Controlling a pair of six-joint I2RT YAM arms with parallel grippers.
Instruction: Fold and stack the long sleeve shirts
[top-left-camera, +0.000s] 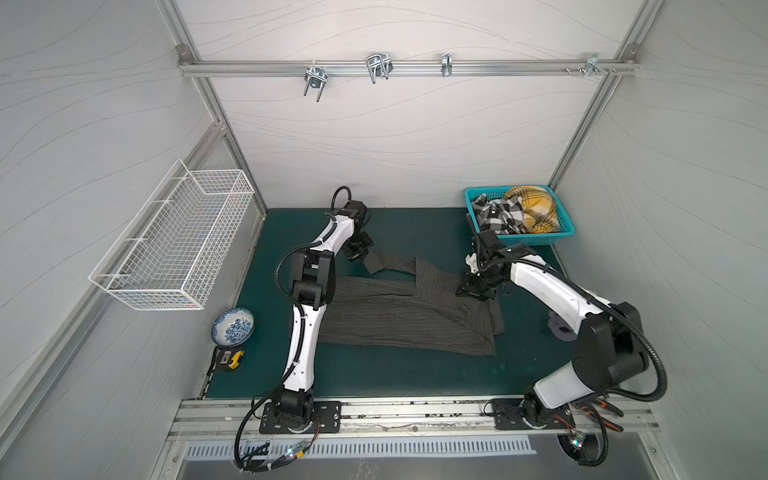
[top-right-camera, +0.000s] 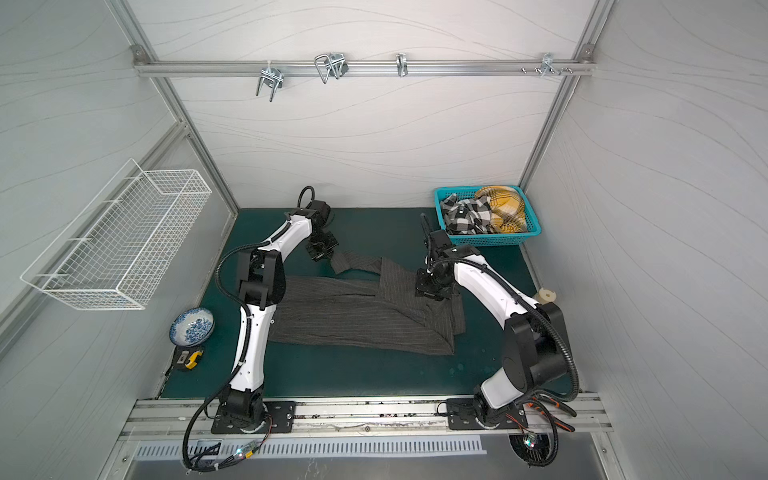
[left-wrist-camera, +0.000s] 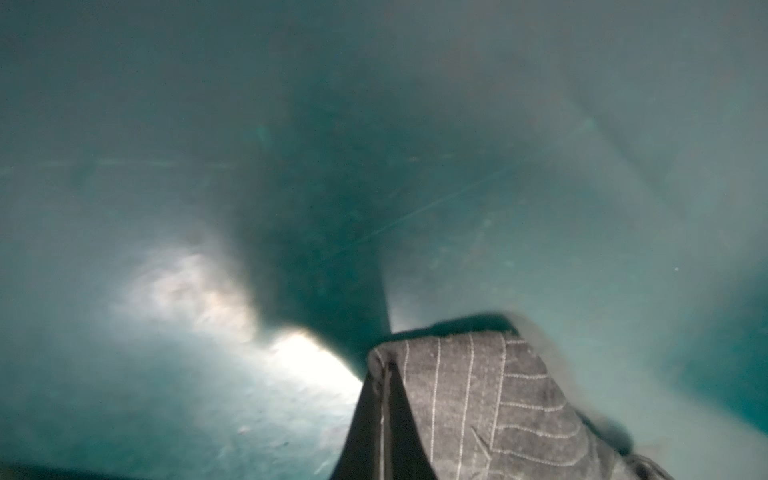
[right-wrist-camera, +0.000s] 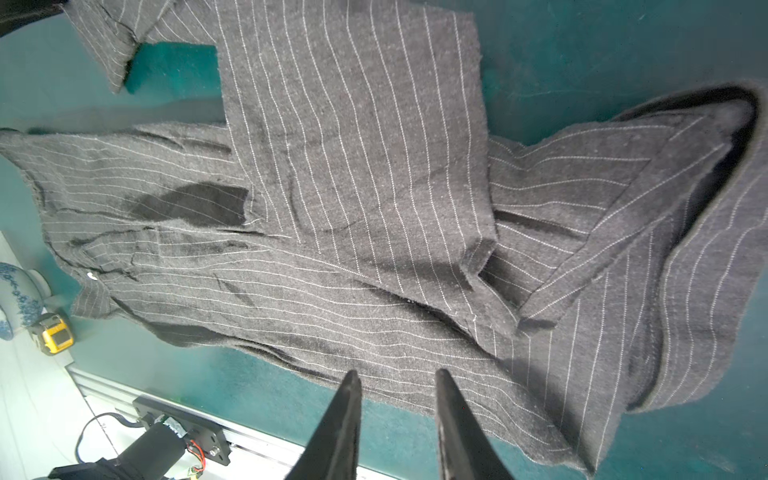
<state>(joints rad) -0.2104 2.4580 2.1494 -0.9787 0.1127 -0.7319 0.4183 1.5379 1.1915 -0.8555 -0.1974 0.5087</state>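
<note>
Aluminium rail (top-left-camera: 415, 409), green mat (top-left-camera: 395, 374), left gripper (top-left-camera: 358, 255) pinching sleeve of pinstriped shirt (top-left-camera: 395, 316), right gripper (right-wrist-camera: 395, 376) spread, grey walls (top-left-camera: 415, 145)

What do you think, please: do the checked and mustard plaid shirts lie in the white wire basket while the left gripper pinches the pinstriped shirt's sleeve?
Not quite: both top views show the checked shirt and the mustard plaid shirt in the teal plastic basket, not the white wire basket. The left gripper does pinch the sleeve of the pinstriped shirt.
</note>
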